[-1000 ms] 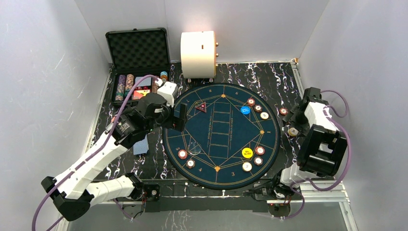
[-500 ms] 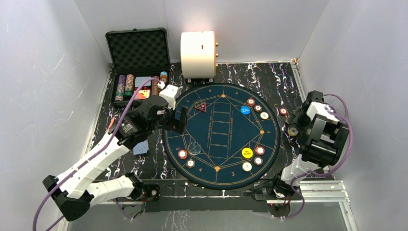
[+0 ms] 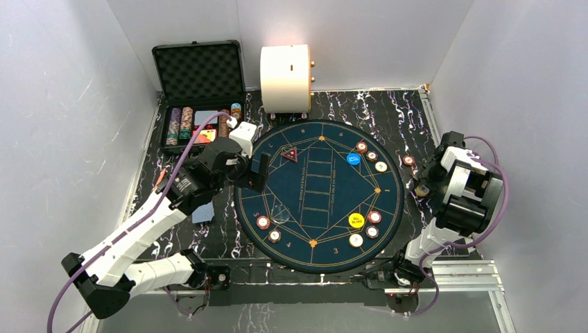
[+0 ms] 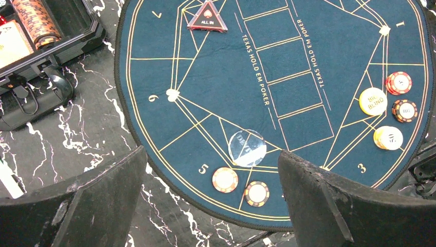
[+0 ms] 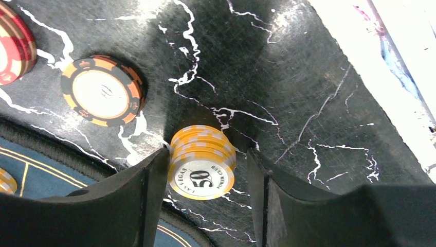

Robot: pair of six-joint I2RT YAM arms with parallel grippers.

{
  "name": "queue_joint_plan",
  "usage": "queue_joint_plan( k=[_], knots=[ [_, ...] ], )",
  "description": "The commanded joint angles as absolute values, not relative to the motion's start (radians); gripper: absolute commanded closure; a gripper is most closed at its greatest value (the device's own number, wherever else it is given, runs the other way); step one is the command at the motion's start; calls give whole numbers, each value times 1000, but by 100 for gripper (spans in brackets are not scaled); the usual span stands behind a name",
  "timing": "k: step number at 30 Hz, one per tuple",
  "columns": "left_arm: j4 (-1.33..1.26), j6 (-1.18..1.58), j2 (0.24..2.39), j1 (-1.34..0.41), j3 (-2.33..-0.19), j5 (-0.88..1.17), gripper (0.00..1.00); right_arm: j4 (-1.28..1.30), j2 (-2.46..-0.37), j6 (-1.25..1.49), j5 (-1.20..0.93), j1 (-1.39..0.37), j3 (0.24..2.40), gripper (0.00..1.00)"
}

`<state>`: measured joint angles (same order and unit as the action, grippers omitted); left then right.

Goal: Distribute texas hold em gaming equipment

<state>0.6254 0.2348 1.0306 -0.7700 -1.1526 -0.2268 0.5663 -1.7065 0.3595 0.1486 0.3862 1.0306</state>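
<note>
Over on the right side, the right gripper (image 5: 206, 154) is down at the black marbled tabletop (image 5: 288, 77), just off the rim of the round Texas Hold'em poker mat (image 3: 319, 201). Its jaws straddle a short stack of cream-and-yellow "50" chips (image 5: 201, 172) that stands on the tabletop. One finger looks to be against the stack's side, while the other stands a little clear of it. So the jaws are partly open and nothing is clamped or lifted.

Just beyond that stack lies an orange-and-black chip (image 5: 102, 98). Further along the edge of the wrist view, a red-and-cream stack (image 5: 13, 49) is cut off by the frame.

The left gripper (image 4: 212, 162) hovers above the left edge of the mat with its jaws spread wide and nothing in them.

On the mat below it I can see:
- a red triangular "ALL IN" marker (image 4: 207, 18) near the far side
- a clear round disc (image 4: 247, 148)
- two chips (image 4: 225, 179) by the number 5
- a yellow button (image 3: 356, 220) with chips around it, near the 3
- a blue button (image 3: 353, 159) with three more chips, on the far right side

A blue-backed playing card (image 3: 202, 211) lies on the tabletop left of the mat, partly under the left arm. The open black case (image 3: 197, 69) sits at the back left, with rows of chips inside. A big cream cylinder (image 3: 284, 69) stands beside it.
</note>
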Motion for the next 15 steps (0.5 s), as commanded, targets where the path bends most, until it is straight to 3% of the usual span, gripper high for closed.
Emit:
queue_joint_plan(
  k=[1,15],
  knots=[
    [623,222,1014,-776,-1160,-247,2,524,-1766,361,142,396,1029,39],
    [660,235,1027,-772,-1217,-237,2,569,-1654,379,106,396,1021,69]
  ],
)
